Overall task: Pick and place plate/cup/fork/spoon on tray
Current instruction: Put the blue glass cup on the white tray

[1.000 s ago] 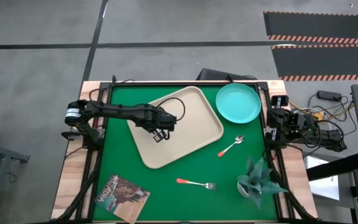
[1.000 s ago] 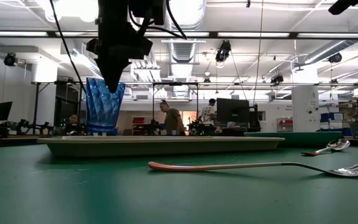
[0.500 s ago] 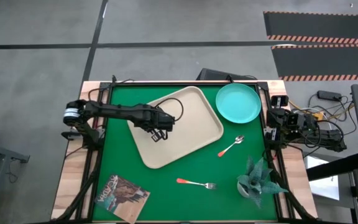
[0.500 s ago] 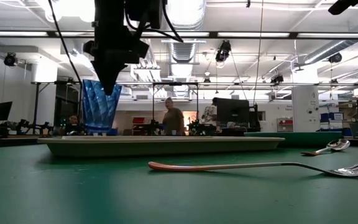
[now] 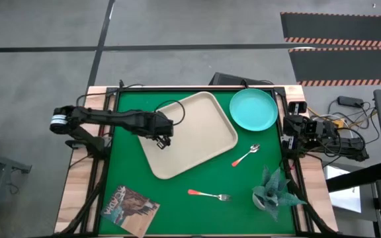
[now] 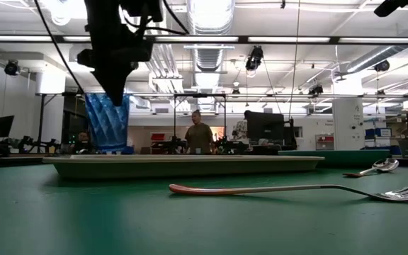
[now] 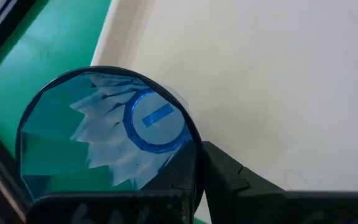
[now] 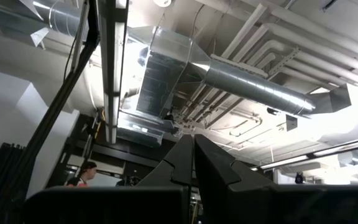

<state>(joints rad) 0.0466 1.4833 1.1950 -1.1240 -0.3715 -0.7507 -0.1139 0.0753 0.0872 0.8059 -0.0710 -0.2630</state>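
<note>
The left gripper (image 5: 162, 140) hangs over the near-left edge of the large cream rectangular plastic tray (image 5: 207, 125), its dark fingers (image 7: 229, 177) closed together on the cup's rim. Directly below and just beside them hangs the small translucent blue-teal faceted tumbler (image 7: 107, 140), slightly tilted over the tray's left edge; seen from above through its open mouth, its walls show crisp angular facets and a darker blue ring at the base. From table height the cup (image 6: 107, 122) reads as a flared, ribbed blue glass, wider at the top, with the gripper holding it by the rim. Well to the gripper's right lie the round turquoise plate (image 5: 253, 109), the red-handled spoon (image 5: 246, 156) and the red-handled fork (image 5: 209, 194) on the green mat. The right gripper (image 8: 191, 165) waits at the table's right edge, fingers pressed together, pointing up at the ceiling.
</note>
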